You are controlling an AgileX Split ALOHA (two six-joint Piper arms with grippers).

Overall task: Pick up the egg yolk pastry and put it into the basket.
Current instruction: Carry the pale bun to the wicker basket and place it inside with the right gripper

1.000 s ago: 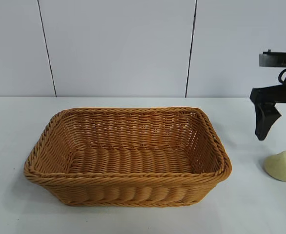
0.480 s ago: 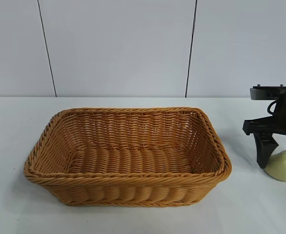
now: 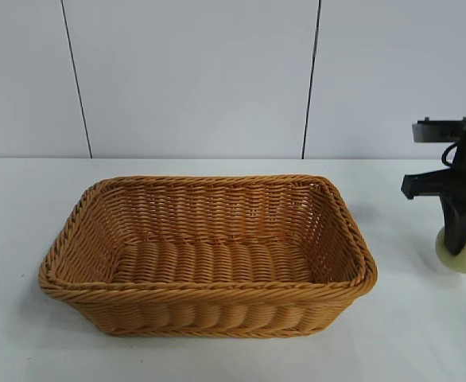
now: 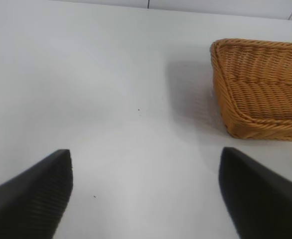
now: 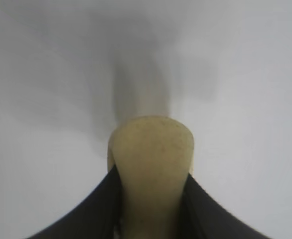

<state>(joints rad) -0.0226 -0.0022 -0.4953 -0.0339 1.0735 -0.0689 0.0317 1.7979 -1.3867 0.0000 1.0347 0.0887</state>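
Task status: early. The pastry (image 3: 465, 253) is not yet in the basket (image 3: 209, 185); it sits low at the table (image 3: 217, 358) on the right, and whether it touches the surface or is just clear of it cannot be told. By the look of it the grasp is made; lift, carry and release are left.

Right gripper (image 5: 151, 199): closed on the pastry (image 5: 151, 164). In the wrist view the two dark fingers (image 5: 93, 209) press the pale lump from both sides, and it bulges out past their tips. In the exterior view the gripper (image 3: 460, 239) stands over the pastry, pointing down, one finger covering part of its near face. The gap between the fingers is narrow, filled wholly by the pastry.

Basket: well apart from the right gripper, toward the middle of the table, open side up, nothing seen inside. Its nearest rim lies between that gripper and the table centre.

Left gripper (image 4: 146, 194): idle, fingers spread wide, holding nothing, only bare table (image 4: 111, 99) between them. A corner of the basket (image 4: 260, 89) lies ahead of it and to one side, apart from both fingers. This arm does not show in the exterior view.

Judgement: the carry has to clear the basket's rim before release.
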